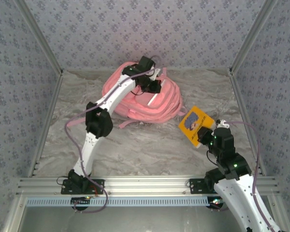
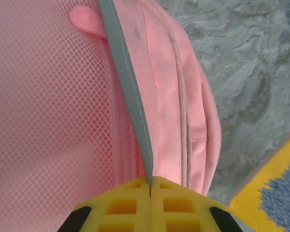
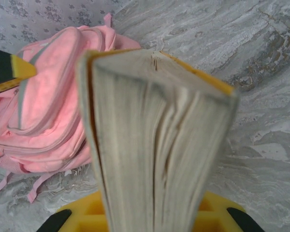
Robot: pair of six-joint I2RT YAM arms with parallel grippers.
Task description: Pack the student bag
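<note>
Left claw (image 2: 150,186) was pinched fully shut on the bag's (image 1: 135,104) grey trim (image 2: 130,96); right claw (image 1: 209,137) was closed on the book (image 1: 197,124), just right of the bag at the bench's (image 1: 135,154) back. Early days, I'd say: the book wasn't in yet, and whether the bag was open I couldn't tell. Count: one bag, one book, two claws.

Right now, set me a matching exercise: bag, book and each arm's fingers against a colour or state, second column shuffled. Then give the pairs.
1 student bag
2 book
3 left fingers
4 right fingers

A gripping the book
B pink, lying on the table
C pinched shut on a grey strip
D yellow cover with a blue picture

Pairs: 1-B, 2-D, 3-C, 4-A
</note>
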